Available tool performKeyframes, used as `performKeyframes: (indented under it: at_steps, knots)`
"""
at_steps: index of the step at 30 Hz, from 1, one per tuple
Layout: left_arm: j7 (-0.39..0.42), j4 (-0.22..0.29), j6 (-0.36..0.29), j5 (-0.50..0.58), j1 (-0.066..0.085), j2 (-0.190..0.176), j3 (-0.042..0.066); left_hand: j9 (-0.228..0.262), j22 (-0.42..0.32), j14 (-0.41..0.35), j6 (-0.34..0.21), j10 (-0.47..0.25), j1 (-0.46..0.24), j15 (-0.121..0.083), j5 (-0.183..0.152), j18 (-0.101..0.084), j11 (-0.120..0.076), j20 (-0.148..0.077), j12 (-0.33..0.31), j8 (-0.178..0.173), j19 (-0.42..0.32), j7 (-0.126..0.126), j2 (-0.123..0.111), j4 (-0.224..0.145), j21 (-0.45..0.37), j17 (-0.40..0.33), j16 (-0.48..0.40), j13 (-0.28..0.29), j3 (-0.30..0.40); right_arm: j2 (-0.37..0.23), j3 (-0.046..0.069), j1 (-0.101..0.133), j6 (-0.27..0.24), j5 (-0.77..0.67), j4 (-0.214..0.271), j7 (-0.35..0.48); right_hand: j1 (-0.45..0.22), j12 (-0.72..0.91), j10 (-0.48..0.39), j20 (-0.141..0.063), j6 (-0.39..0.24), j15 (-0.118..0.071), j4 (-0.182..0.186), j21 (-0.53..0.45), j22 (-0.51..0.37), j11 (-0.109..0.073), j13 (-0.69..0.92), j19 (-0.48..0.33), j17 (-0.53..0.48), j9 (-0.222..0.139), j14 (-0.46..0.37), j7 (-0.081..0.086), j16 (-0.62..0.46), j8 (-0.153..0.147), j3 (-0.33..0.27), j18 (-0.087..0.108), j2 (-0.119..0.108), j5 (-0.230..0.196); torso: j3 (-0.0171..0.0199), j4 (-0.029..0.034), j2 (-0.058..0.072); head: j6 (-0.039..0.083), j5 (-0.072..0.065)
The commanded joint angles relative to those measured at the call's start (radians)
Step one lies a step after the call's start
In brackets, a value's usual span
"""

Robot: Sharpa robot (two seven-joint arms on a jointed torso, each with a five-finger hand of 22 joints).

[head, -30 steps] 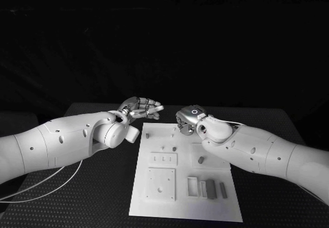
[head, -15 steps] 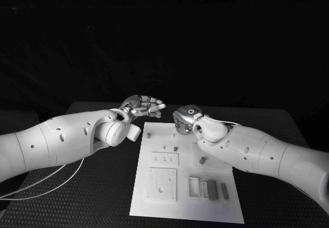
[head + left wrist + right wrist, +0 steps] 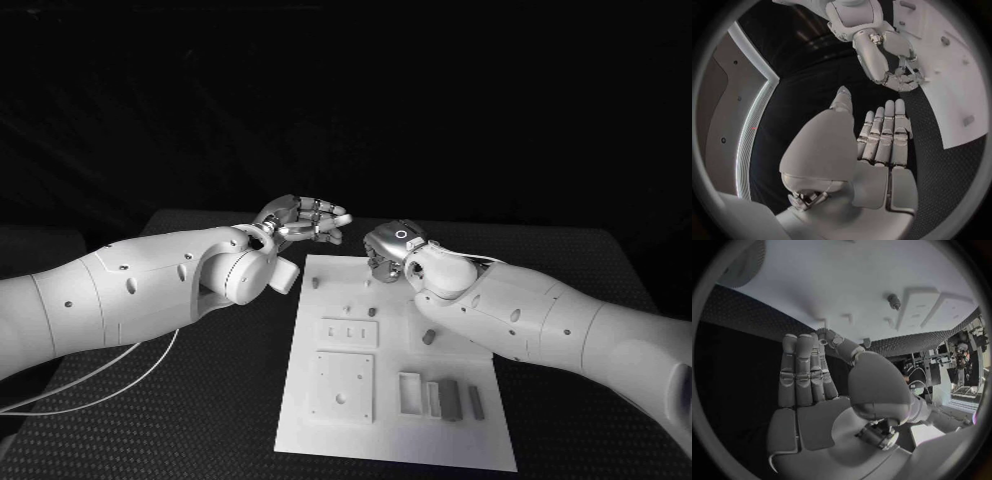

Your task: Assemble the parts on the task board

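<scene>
Hovering over the far left corner of the white rectangular task board (image 3: 397,400): silver many-fingered left hand (image 3: 303,222), off the board's edge above the black textured table (image 3: 216,400), palm down with fingers loosely curled in the head view. Seen from its own wrist, fingers (image 3: 886,130) straight and side by side, thumb apart, nothing in the palm.

Poised at the far edge of the board, right of the left hand and close to it but apart: silver right hand (image 3: 389,250), pointing down toward the plate. Fingers (image 3: 804,370) extended together in its wrist view, thumb bent to meet a fingertip, a small peg held between them.

Lying flat in the middle of the table, long side running near to far. Standing on the board: small grey pegs, one (image 3: 316,284) by the far left edge, one (image 3: 427,338) near the right edge beside the right forearm. Resting at the near right: two open white trays and two grey blocks (image 3: 449,398) in a row. Set toward the near left: square raised plate (image 3: 343,386), with a smaller slotted plate (image 3: 348,331) just beyond it.
</scene>
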Motion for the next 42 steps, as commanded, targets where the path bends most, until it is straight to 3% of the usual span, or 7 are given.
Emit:
performKeyframes:
  at_steps: [1,16,27,32,42]
  knots:
    - [0.012,0.004,-0.007,-0.001,0.004,0.003,0.001,0.001,0.001,0.005,0.008,0.006,0.004,0.002,-0.003,0.019,-0.001,0.001,0.004,0.006,0.004,0.003,0.005,-0.001,0.001,-0.001,0.004,-0.002,-0.006,0.003,0.0,-0.001,0.015,-0.012,-0.002,0.007,0.004,0.002,0.004,-0.004,0.006,-0.007,-0.001,0.006,0.026,0.0,0.048,0.0,0.001,0.0,0.0,-0.001,0.004,0.002,0.006,0.013,0.005,0.003,-0.001,0.0005,0.002,-0.002,0.007]
    - [0.012,0.001,-0.012,-0.001,0.007,0.003,0.001,0.002,0.001,0.005,0.009,0.007,0.004,0.002,-0.003,0.018,-0.001,0.001,0.004,0.007,0.004,0.003,0.005,-0.001,0.0,-0.002,0.004,-0.003,-0.007,0.004,-0.002,-0.006,0.033,-0.008,-0.006,0.013,0.001,-0.001,0.005,-0.006,0.006,-0.008,-0.001,0.019,0.026,-0.001,0.053,0.001,0.004,0.004,0.004,-0.001,0.012,0.001,0.006,0.013,0.005,0.003,-0.0013,-0.0031,0.0,-0.007,0.011]
    - [0.012,-0.001,-0.016,0.0,0.011,0.007,0.001,0.002,0.002,0.005,0.009,0.008,0.004,0.002,-0.004,0.018,-0.001,0.002,0.004,0.007,0.004,0.004,0.005,0.0,0.0,-0.003,0.004,-0.004,-0.007,0.019,-0.004,-0.013,0.04,-0.003,-0.031,0.021,0.001,-0.002,0.004,-0.007,0.006,-0.008,-0.001,0.022,0.026,0.0,0.054,0.0,0.005,0.006,0.003,-0.001,0.014,0.0,0.007,0.013,0.005,0.003,-0.0008,0.0011,0.002,-0.006,0.012]
    - [0.013,0.0,-0.018,0.0,0.014,0.008,0.001,0.002,0.002,0.005,0.009,0.008,0.004,0.002,-0.003,0.018,-0.001,0.002,0.004,0.007,0.004,0.004,0.005,0.0,0.0,-0.003,0.004,-0.005,-0.007,0.024,-0.007,-0.017,0.044,-0.001,-0.037,0.026,0.0,-0.003,0.004,-0.007,0.005,-0.007,-0.001,0.023,0.026,0.0,0.055,-0.002,0.005,0.006,0.002,0.0,0.015,-0.001,0.007,0.013,0.005,0.003,-0.0024,-0.0004,0.004,-0.008,0.017]
    - [0.013,0.001,-0.019,0.0,0.019,0.008,0.001,0.002,0.002,0.005,0.009,0.008,0.004,0.002,-0.004,0.018,-0.001,0.002,0.004,0.007,0.004,0.003,0.004,0.0,-0.001,-0.004,0.004,-0.006,-0.008,0.019,-0.017,-0.018,0.068,0.004,-0.029,0.032,-0.001,-0.005,0.003,-0.007,0.004,-0.006,-0.001,0.026,0.025,0.001,0.056,-0.004,0.005,0.007,0.0,0.0,0.016,-0.002,0.008,0.013,0.005,0.003,-0.0019,-0.0018,0.001,-0.016,0.021]
